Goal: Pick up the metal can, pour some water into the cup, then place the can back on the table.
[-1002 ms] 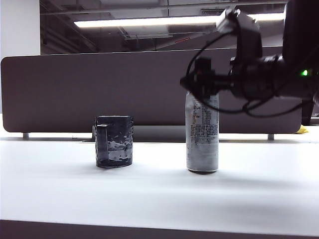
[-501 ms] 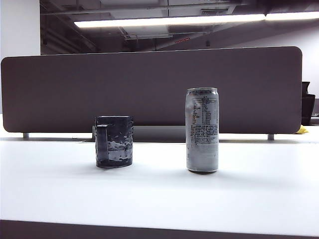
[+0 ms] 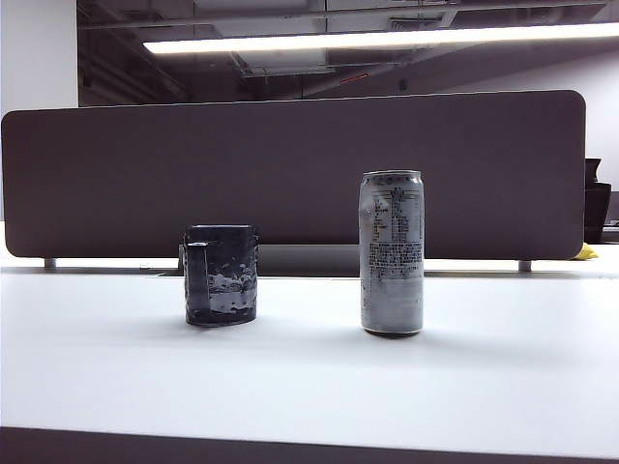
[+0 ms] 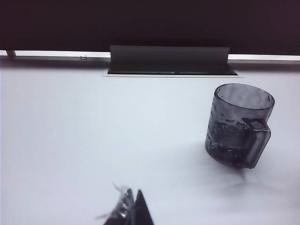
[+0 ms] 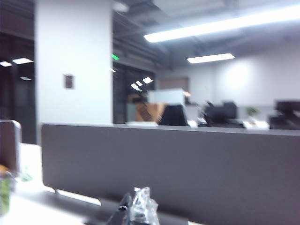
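Very little of the robot shows. The left gripper (image 4: 132, 211) appears only as two dark, pointed fingertips (image 4: 142, 212) pressed together into a wedge, with a scrap of crinkled clear film stuck along the outer face of one. The right gripper (image 5: 136, 208) is likewise just dark finger ends, blurred, with a wad of shiny clear wrap bunched over one tip (image 5: 142, 204). Neither arm appears in the exterior view.

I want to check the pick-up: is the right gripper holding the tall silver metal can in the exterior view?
No, the tall silver metal can stands free on the white table with no gripper near it.
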